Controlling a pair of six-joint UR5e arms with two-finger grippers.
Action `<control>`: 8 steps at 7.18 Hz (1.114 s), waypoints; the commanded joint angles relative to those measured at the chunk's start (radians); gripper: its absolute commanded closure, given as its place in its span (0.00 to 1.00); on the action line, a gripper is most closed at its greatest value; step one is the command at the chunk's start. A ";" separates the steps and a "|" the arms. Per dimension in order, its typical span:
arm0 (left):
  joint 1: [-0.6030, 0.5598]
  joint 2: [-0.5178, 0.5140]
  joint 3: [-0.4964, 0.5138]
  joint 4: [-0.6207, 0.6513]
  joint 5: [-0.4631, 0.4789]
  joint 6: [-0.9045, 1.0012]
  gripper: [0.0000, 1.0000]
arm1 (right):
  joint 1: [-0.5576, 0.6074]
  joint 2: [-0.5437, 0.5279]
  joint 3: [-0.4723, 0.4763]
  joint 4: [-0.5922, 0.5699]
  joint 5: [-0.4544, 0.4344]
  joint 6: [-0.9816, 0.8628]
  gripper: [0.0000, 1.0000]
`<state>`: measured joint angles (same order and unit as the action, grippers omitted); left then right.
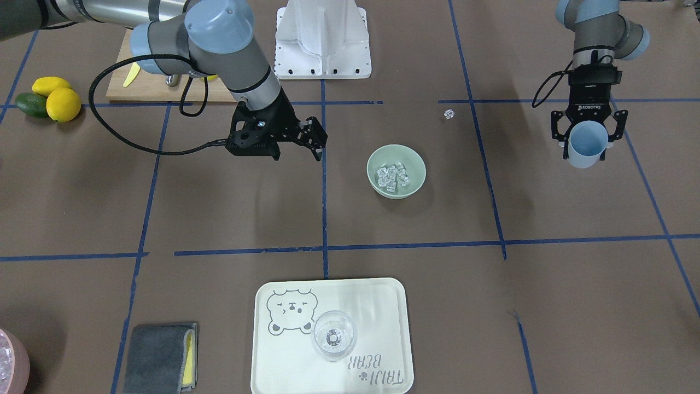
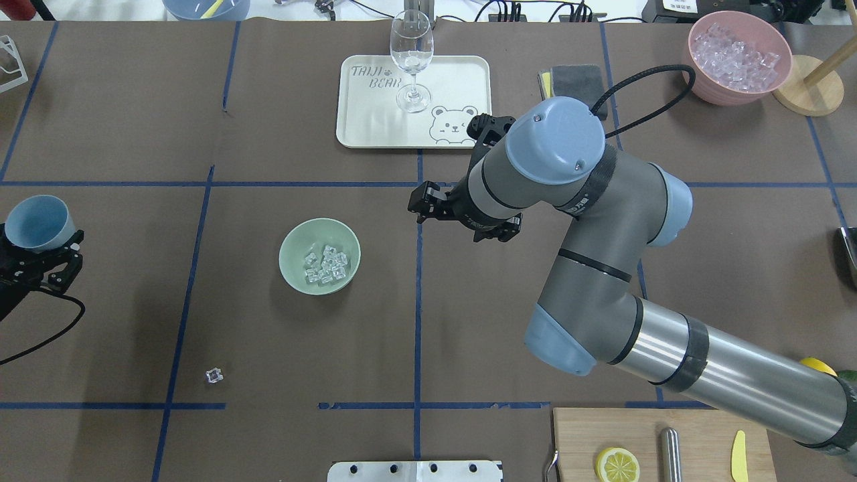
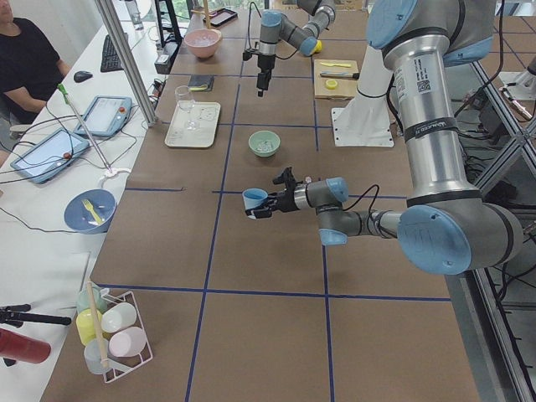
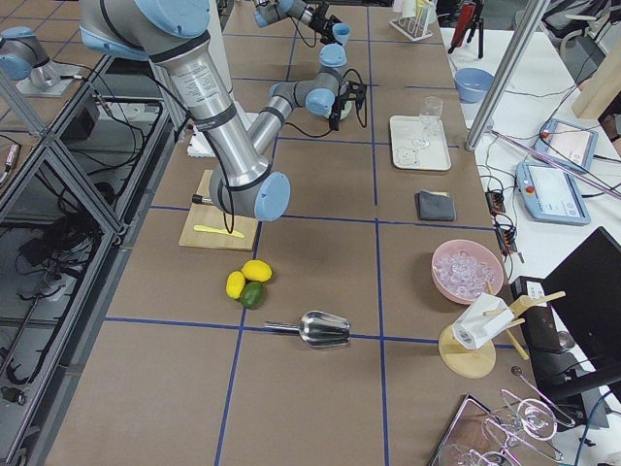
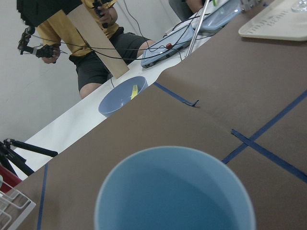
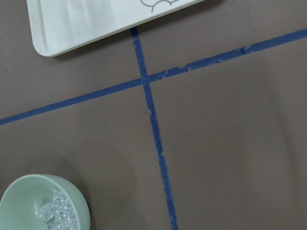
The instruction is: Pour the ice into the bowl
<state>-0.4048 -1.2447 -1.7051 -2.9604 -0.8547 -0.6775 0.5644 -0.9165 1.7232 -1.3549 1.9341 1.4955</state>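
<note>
Left gripper [image 2: 40,235] grasps the cup [image 2: 37,215] upright at the bowl's [image 2: 289,244] nine o'clock, seemingly emptied. The ice [image 2: 326,266] lies inside the bowl. Right gripper [image 2: 419,203], at two o'clock, hangs released, likely moving in to grasp.

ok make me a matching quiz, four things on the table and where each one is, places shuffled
Things
1. ice
2. light blue cup
3. wine glass
4. stray clear cube

Places
A. standing on the bear tray
B. lying alone on the table
C. held in the left claw
D. inside the green bowl

Pairs: 1-D, 2-C, 3-A, 4-B
</note>
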 commanded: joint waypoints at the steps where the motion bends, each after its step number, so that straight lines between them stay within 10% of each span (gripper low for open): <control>1: 0.006 -0.016 0.042 -0.020 -0.001 -0.251 1.00 | -0.056 0.100 -0.101 -0.004 -0.062 -0.001 0.00; 4: 0.009 -0.062 0.140 -0.025 0.002 -0.428 1.00 | -0.122 0.330 -0.403 -0.001 -0.134 0.000 0.00; 8: 0.014 -0.096 0.174 -0.019 0.065 -0.424 1.00 | -0.155 0.354 -0.491 0.003 -0.139 -0.018 0.01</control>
<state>-0.3920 -1.3372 -1.5333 -2.9826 -0.7922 -1.1050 0.4169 -0.5657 1.2585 -1.3538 1.7952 1.4820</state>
